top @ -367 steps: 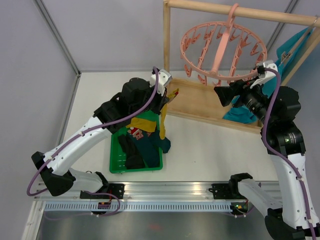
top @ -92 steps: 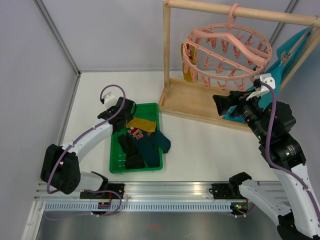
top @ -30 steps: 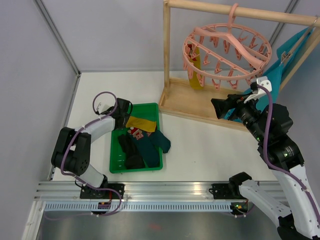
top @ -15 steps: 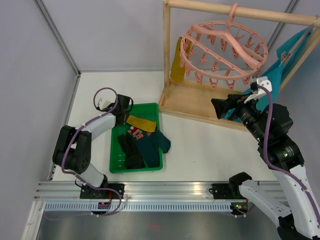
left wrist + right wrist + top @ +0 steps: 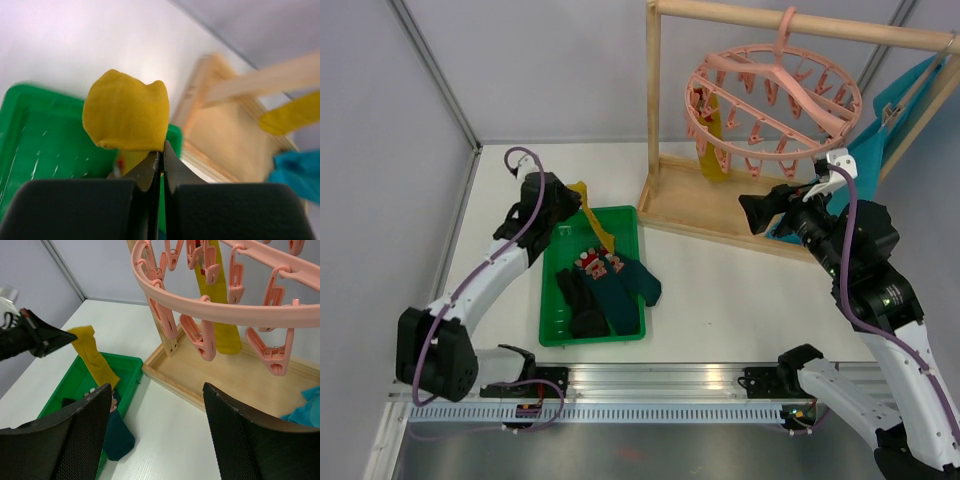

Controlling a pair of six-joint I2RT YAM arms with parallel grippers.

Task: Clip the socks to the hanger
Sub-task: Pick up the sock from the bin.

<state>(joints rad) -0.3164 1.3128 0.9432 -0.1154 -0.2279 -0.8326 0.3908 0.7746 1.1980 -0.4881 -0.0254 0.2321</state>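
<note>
1. A white table (image 5: 720,290) carries a green tray (image 5: 592,341) at the left and a wooden rack (image 5: 720,200) at the back right. The pink hanger (image 5: 200,304) hooks onto the top of the rack.
2. The left gripper (image 5: 161,152) is pinched tight on one end of a yellow sock (image 5: 125,117). The sock dangles above the tray's far edge, well apart from the hanger.
3. The right gripper (image 5: 157,440) hovers just below the hanger with its jaws spread and nothing between them.
4. A clipped sock (image 5: 225,335), also yellow, hangs from the hanger. The other socks (image 5: 605,290) lie in the tray (black, teal, one patterned).
5. We judge the held sock light and limp, so it will droop and sway. Holding it near the edge suits it, with a little fabric left free to feed into a peg (image 5: 200,342). The hanger looks free to swing, so we would steady it.
</note>
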